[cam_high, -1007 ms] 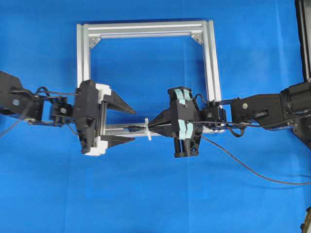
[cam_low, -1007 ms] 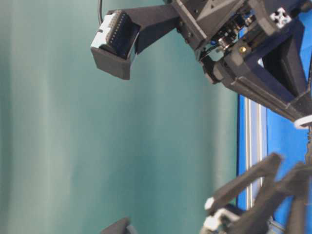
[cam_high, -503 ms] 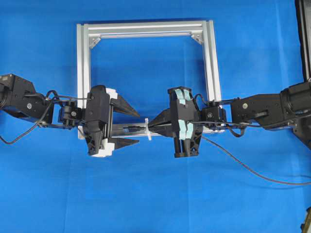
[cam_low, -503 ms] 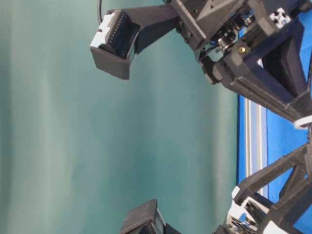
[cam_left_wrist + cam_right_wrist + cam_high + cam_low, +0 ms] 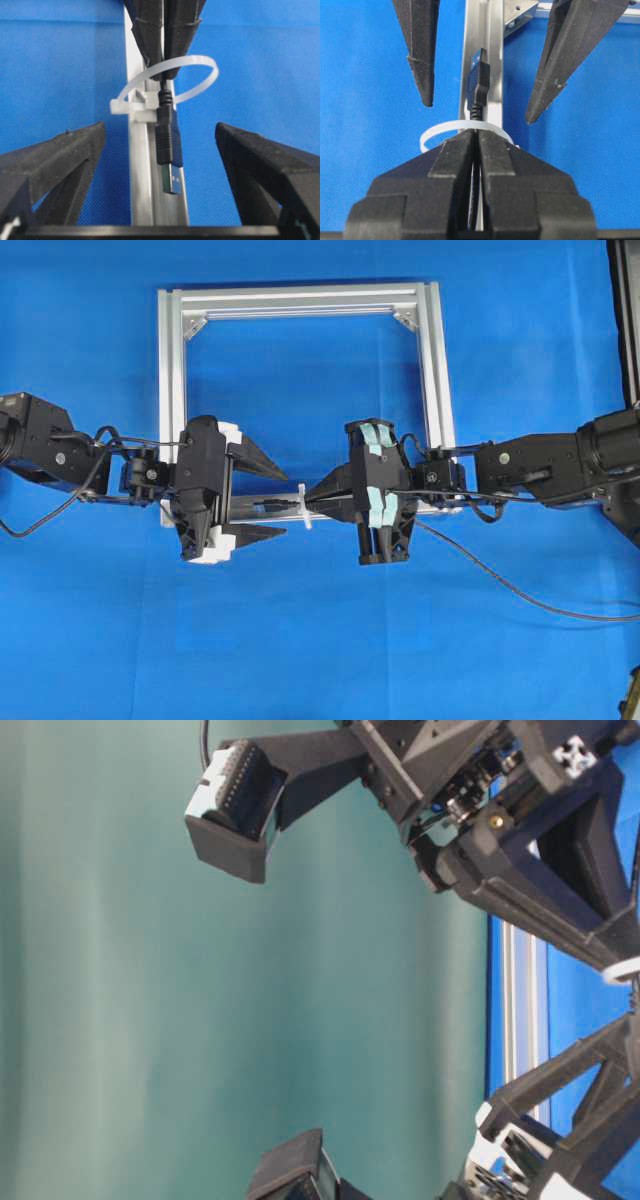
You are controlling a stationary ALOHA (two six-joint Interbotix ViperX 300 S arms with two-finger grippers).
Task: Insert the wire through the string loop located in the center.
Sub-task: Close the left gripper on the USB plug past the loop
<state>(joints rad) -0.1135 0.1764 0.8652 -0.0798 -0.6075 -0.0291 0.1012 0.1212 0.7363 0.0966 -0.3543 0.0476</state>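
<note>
Right gripper [image 5: 476, 137] is clamped on the wire [image 5: 166, 135], plug tip already through the string loop [image 5: 195, 80] at mid front bar of the frame [image 5: 300, 300]. Left gripper [image 5: 160, 165] gapes wide around the plug. Risk: closing off-centre knocks the plug or snags the loop, dragging the wire back out.

silver aluminium frame [image 5: 300, 300], blue cloth [image 5: 300, 640]

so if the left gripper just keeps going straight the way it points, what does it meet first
Probably the wire's plug. It sticks out through the string loop toward the left gripper and lies between its open jaws, so the plug would slide in between them. The shut right gripper comes after. Depth is hard to judge.
</note>
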